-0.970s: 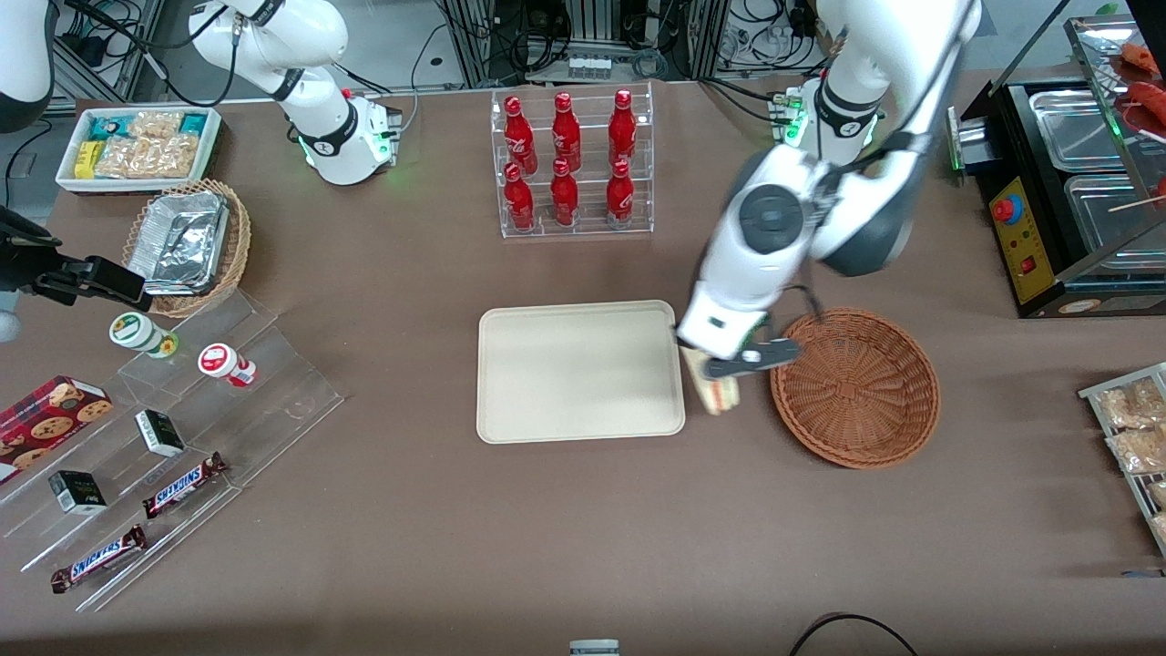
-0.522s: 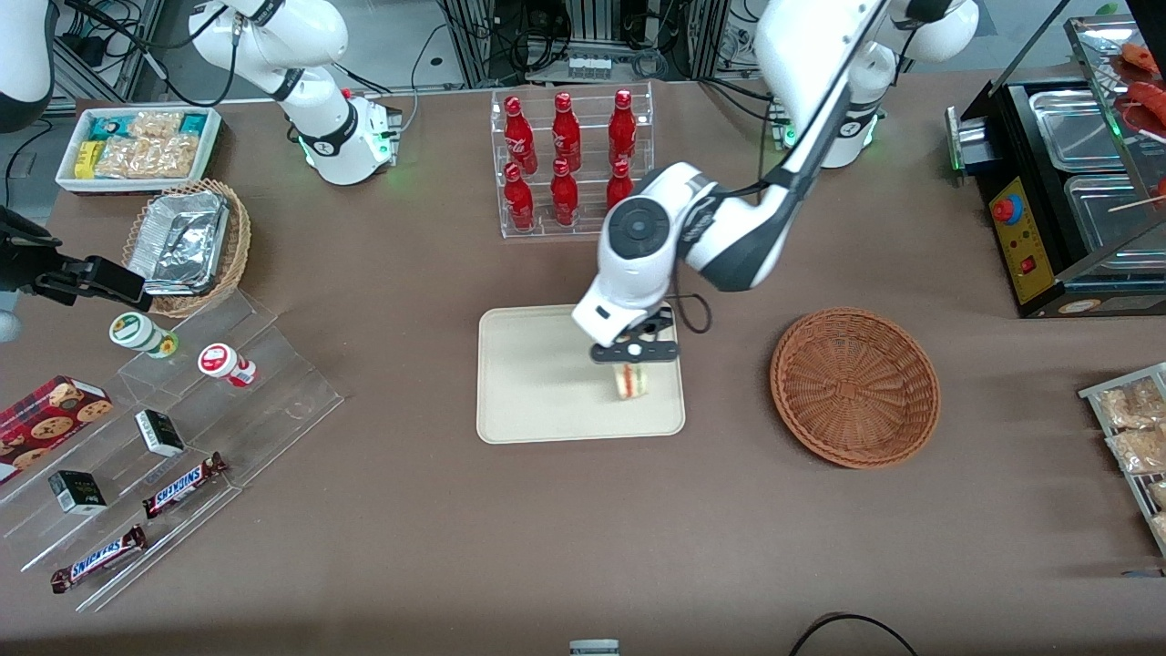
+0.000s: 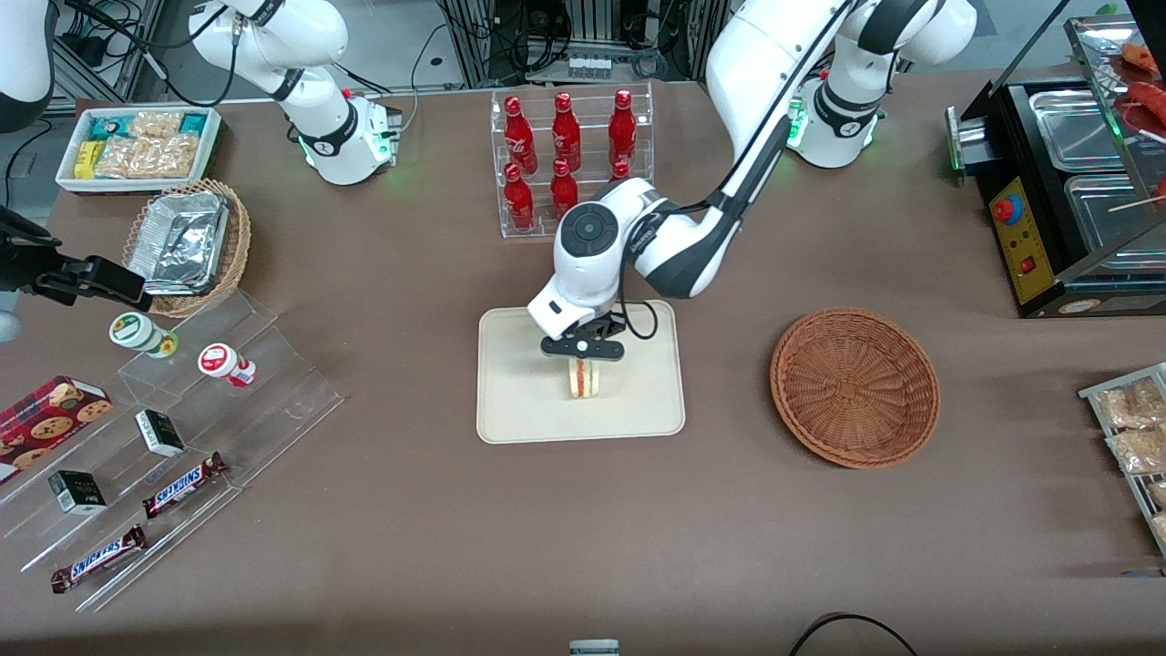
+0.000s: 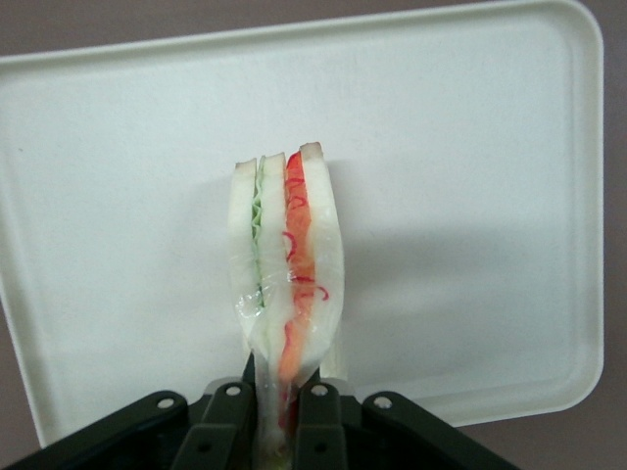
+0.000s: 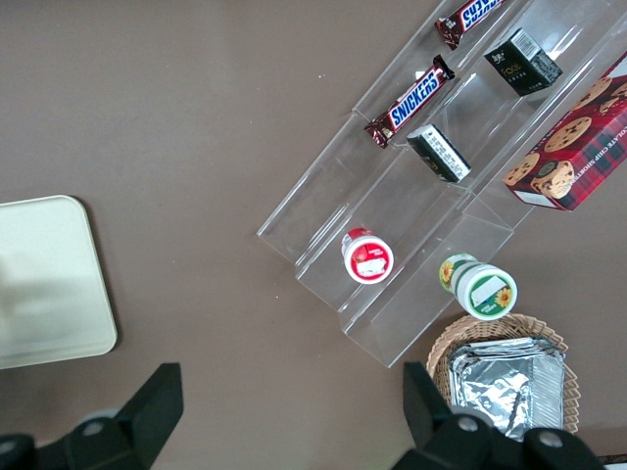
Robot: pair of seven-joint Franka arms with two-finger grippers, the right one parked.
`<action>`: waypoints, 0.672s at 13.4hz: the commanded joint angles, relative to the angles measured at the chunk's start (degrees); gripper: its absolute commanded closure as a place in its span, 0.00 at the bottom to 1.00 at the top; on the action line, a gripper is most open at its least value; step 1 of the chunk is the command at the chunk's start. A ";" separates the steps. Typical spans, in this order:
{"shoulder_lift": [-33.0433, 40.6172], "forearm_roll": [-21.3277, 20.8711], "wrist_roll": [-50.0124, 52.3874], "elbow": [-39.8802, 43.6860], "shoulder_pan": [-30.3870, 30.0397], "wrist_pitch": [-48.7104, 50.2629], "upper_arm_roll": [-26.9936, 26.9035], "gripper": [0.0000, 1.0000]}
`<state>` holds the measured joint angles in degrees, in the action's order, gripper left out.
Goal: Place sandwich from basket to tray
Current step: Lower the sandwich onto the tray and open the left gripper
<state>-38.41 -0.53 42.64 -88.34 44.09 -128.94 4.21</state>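
Over the tray (image 3: pixel 519 410), the gripper (image 3: pixel 583 351) pinches the sandwich (image 3: pixel 585 378) on edge.
Released upright above the tray's middle, well apart from the basket (image 3: pixel 854 387), the thin wedge could topple or splay.

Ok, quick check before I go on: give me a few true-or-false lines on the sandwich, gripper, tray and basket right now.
1. The gripper is shut on the sandwich. True.
2. The sandwich lies in the basket. False: it is over the tray, and the basket holds nothing.
3. The gripper is above the tray. True.
4. The sandwich is held flat, bread face down. False: it hangs on edge, its red and green layers showing in the wrist view.
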 commanded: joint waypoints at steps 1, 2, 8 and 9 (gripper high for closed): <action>-1.58 -0.44 -0.81 1.42 0.64 -1.40 -0.87 1.00; -2.02 -0.44 -0.81 1.33 0.73 -1.49 -0.87 1.00; -3.16 -0.44 -0.37 1.51 0.82 -1.67 -0.87 0.56; -3.16 -0.53 -0.71 1.51 0.82 -1.66 -0.87 0.13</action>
<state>-40.71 -0.53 42.51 -88.21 44.18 -130.62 4.01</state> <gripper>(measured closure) 0.784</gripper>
